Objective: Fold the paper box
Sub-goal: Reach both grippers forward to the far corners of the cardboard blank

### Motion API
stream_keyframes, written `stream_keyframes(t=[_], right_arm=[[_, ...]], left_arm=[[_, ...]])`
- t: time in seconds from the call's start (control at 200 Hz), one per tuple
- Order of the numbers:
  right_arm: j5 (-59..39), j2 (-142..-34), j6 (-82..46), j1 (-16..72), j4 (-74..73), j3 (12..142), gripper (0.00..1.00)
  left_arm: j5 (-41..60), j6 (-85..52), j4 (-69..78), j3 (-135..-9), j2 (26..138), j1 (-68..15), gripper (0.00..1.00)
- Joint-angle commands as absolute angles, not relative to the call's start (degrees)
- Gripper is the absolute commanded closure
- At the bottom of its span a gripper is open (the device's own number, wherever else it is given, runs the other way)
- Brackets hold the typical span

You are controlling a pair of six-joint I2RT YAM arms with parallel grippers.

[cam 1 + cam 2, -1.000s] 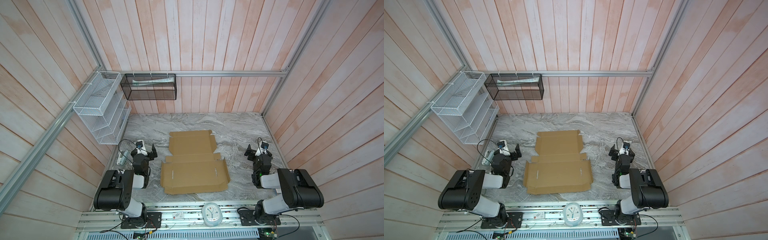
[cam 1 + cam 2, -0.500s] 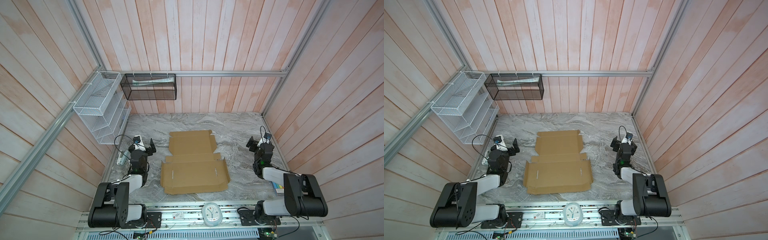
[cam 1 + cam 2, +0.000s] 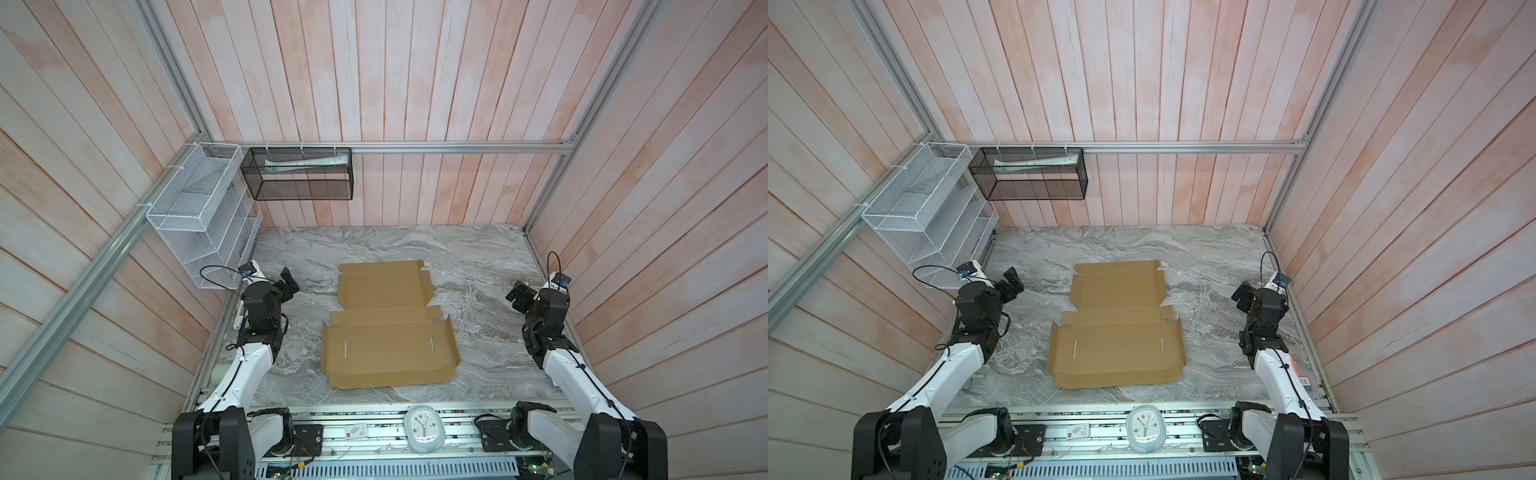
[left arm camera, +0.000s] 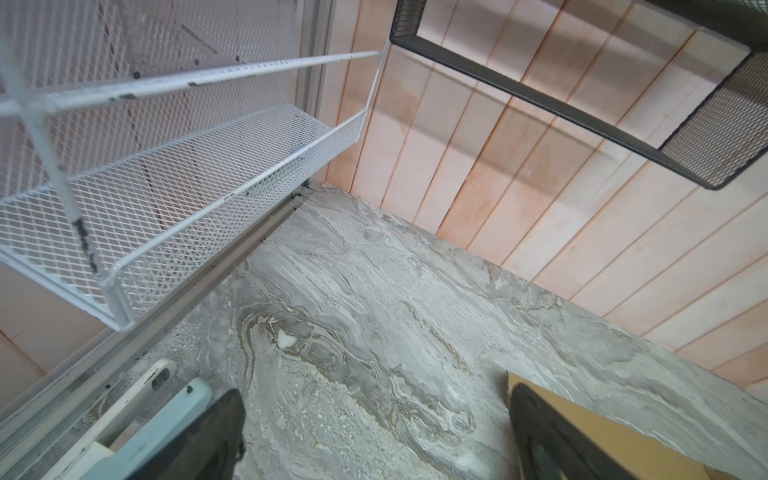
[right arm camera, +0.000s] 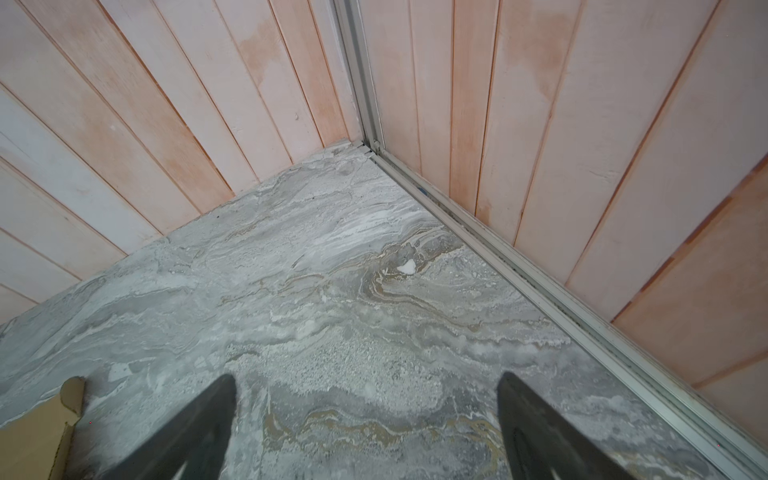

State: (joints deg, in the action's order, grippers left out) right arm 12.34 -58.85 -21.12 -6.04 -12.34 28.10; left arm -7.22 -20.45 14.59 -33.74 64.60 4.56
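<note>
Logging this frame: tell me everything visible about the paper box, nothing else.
The paper box is a plain brown, unprinted cardboard blank, not yet folded, lying flat on the middle of the grey marbled table. A smaller panel with side flaps lies at the far end; the wider near panel has two short slits and side flaps, the right one looking slightly lifted. Only the table touches it; the open left gripper and right gripper stand clear.
</note>
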Motion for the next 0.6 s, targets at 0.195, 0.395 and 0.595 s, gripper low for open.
stream_keyframes(t=[0.195,0.395,0.595], right_arm=[[8.5,-53.9,-25.9,-0.9,4.0,31.7,0.02],[10.1,-57.3,-28.7,9.6,9.8,35.5,0.02],[10.7,-63.4,-33.1,19.9,16.5,41.0,0.27]], left_arm=[[0.8,-23.4,-4.2,-43.6,65.8,2.4,0.0],[1.3,-22.6,-12.8,-52.7,73.4,-2.2,0.0],[3.6,-20.3,-15.4,-60.0,79.9,-9.0,0.0]])
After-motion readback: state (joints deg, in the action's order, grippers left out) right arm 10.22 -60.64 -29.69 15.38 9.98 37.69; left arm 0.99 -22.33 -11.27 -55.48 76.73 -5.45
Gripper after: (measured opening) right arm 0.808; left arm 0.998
